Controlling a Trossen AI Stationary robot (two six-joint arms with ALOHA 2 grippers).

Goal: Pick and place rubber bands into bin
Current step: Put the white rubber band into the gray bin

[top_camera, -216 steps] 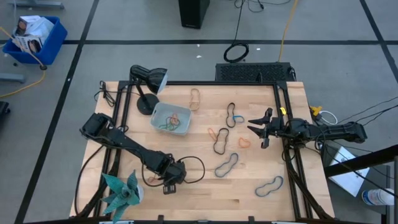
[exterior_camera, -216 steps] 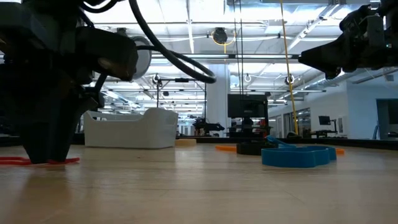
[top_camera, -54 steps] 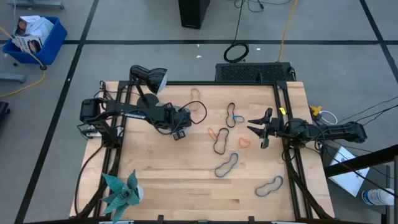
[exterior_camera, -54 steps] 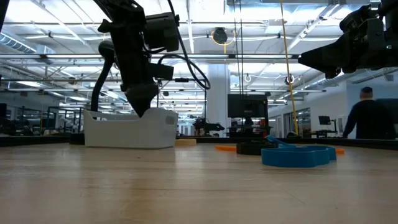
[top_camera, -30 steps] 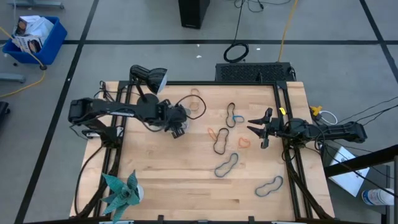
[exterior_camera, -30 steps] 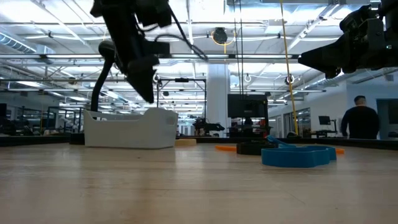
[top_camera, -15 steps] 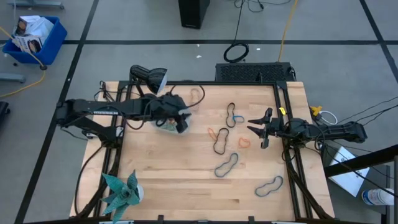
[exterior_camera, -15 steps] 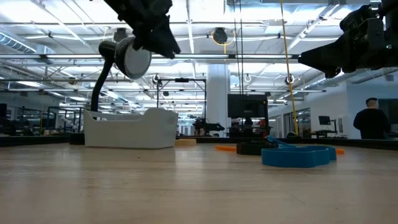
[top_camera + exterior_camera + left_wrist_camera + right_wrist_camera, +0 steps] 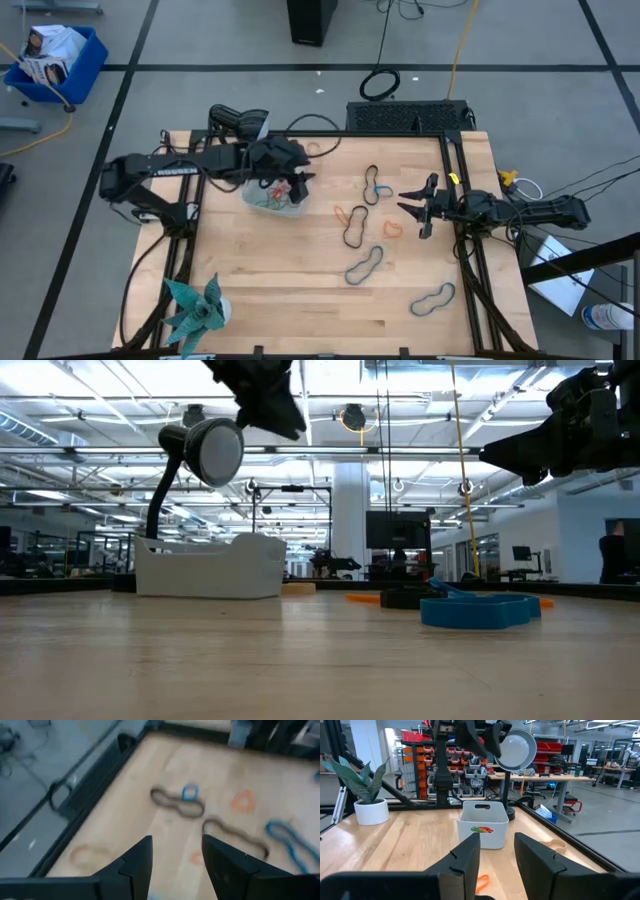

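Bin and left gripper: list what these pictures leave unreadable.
- Bin contents, high view: the left gripper and its arm cover part; band count too small to tell.
- Bin, low view: the wall hides everything inside.
- Left wrist view: motion blur smears the rubber bands.
- Right wrist view: only a few coloured bands show through the bin's wall.
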